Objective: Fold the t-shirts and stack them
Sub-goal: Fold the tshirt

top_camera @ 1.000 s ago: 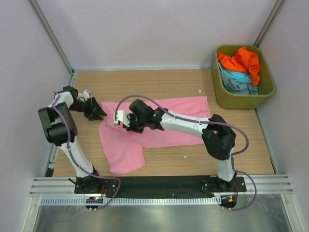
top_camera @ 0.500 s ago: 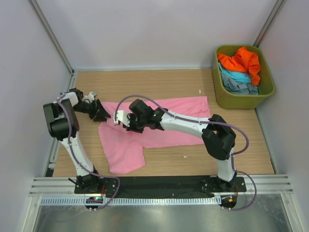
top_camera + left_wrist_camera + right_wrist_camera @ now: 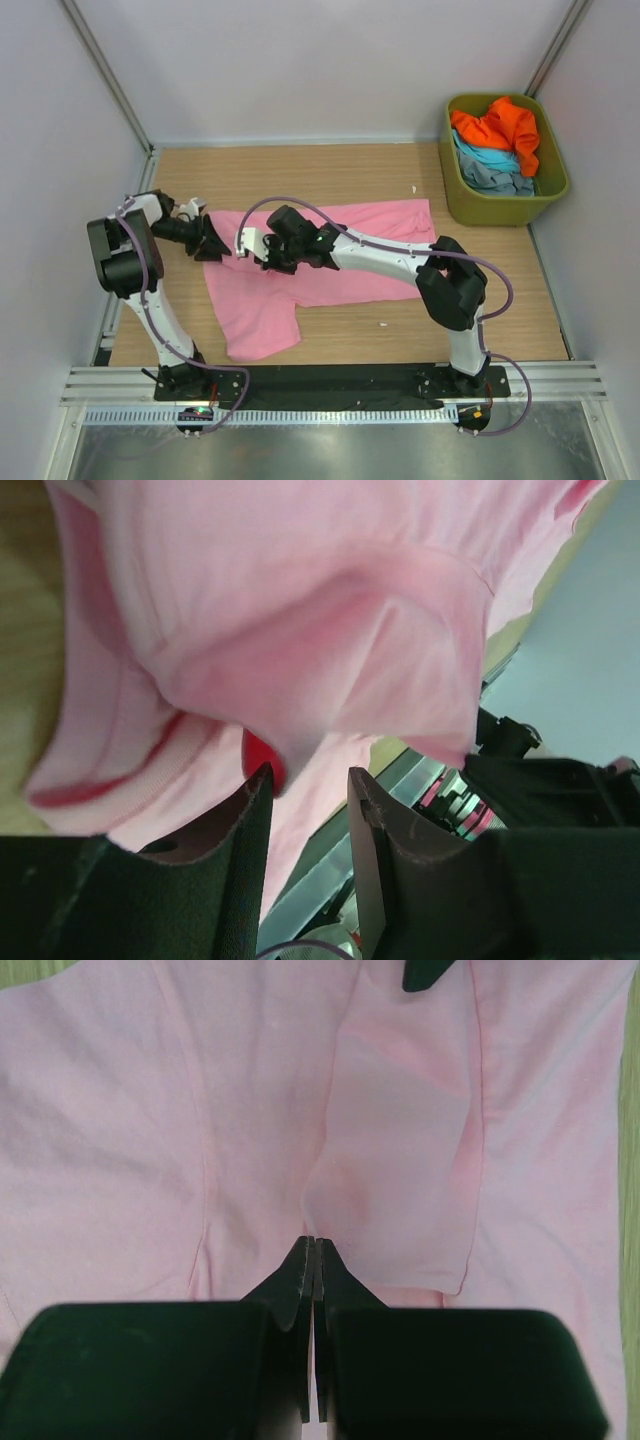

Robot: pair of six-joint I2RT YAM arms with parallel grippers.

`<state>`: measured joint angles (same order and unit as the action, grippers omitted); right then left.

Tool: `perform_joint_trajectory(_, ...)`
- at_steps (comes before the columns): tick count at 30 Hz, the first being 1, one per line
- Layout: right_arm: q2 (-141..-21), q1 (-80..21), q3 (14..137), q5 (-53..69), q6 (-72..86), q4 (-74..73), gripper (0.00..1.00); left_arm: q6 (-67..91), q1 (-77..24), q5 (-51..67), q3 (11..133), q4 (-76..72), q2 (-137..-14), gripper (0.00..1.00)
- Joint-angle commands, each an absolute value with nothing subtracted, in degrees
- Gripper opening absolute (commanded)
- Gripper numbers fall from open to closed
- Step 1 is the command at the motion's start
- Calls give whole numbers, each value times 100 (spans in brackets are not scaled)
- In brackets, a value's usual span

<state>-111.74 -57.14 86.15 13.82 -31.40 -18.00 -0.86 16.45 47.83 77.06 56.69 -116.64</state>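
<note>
With the right hand (image 3: 313,1245) pinched shut on the pink t-shirt (image 3: 150,1110), a tug could pull the fold clear of the half-open left hand (image 3: 307,775).

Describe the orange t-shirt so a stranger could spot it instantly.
In the far right corner of the wooden table stands an olive-green tub. The orange t-shirt lies crumpled atop its pile, over a light blue tee and a grey-blue tee, the only orange fabric.
</note>
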Motion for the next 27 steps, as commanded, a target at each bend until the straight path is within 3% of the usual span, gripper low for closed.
perform_joint_trajectory(1,-11197,-5704,8789,1310,-3190,-1573,1,-588,1661,4904,7533,6213,-11013,37)
perform_joint_trajectory(12,-11153,-5695,8745,1310,-3111,-1529,1,-861,1731,4852,7357,6688,-10582,36)
perform_joint_trajectory(19,-11127,-5695,8692,1283,-3111,-1503,1,-800,1819,4070,7128,5969,-10722,37)
perform_joint_trajectory(27,-11127,-5695,8684,1283,-3111,-1503,1,-580,1828,4052,7260,5318,-11162,37)
